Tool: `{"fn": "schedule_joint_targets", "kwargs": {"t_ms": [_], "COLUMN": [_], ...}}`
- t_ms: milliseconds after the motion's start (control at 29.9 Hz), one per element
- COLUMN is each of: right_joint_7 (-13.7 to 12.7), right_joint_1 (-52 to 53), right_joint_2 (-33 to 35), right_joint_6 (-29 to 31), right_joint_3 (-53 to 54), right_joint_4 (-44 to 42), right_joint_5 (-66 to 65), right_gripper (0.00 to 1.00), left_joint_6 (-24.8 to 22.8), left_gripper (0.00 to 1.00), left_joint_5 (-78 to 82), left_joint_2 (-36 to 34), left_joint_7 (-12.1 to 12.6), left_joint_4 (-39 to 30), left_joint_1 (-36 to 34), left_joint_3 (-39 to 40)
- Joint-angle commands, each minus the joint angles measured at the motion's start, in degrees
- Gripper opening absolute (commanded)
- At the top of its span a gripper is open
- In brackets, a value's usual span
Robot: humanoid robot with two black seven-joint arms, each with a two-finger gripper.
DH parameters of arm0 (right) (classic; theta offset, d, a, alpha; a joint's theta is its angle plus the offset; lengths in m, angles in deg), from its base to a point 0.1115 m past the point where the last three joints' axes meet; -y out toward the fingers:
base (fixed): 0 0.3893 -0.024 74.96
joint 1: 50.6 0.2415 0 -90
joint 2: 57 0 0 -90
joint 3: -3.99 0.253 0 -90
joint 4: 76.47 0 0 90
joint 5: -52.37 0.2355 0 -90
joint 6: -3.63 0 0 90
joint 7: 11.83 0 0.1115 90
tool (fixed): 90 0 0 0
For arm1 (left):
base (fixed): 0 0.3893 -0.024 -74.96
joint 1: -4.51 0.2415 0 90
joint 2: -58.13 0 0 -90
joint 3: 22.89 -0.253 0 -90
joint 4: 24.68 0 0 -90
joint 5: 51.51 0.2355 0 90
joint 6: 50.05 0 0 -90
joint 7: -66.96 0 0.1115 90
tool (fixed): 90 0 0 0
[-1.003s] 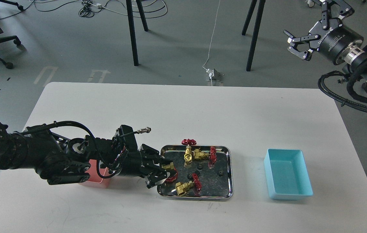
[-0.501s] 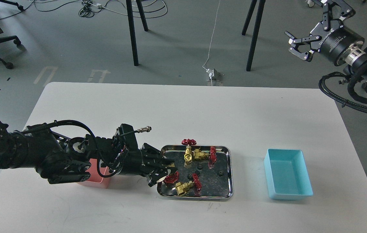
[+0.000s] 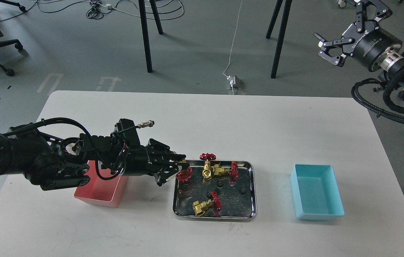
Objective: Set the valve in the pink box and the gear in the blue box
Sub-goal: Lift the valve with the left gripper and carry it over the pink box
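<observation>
Left tool (image 3: 179, 170) clamped on valve (image 3: 184, 174), held above left edge of steel tray (image 3: 249, 214). Pink box (image 3: 96, 194) on table (image 3: 223, 117) beneath left arm. Blue box (image 3: 316, 196) right of tray. Right tool (image 3: 333, 43) raised off-table, fingers spread.

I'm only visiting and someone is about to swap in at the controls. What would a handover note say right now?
Left claw: shut on a valve, held at the left edge of the steel tray, not yet over the pink box.
Right claw: open, empty, high off the table's far right.
Tray holds three more valves and the small black gears.
Pink box: hidden partly by the arm; nothing seen inside. Blue box: empty.
Left: drop the valve in the pink box, then a gear in the blue box.
</observation>
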Motion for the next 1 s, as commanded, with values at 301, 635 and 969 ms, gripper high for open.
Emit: {"fn": "schedule_joint_targets", "kwargs": {"t_ms": [301, 635, 969], "right_joint_7": [-0.1, -0.1, -0.1], "right_joint_1": [12.4, 9.7, 8.5], "right_joint_2": [-2.9, -2.1, -1.0], "right_joint_6": [-2.7, -2.3, -2.1], "right_joint_3": [1.0, 1.4, 1.5], "right_joint_4": [-0.1, -0.3, -0.1], "right_joint_5": [-0.1, 0.0, 0.0], "right_gripper": [1.00, 1.00, 1.00], "left_joint_6": [-0.4, -0.2, -0.3], "left_gripper": [0.11, 0.11, 0.11], "left_joint_5": [4.6, 15.6, 15.4], "left_joint_2": [-28.8, -41.0, -38.1], "left_joint_7": [0.0, 0.0, 0.0], "left_joint_4": [-20.0, -21.7, -18.3], "left_joint_1": [-13.1, -1.8, 6.7], "left_joint_3": [1.8, 4.0, 11.9]}}
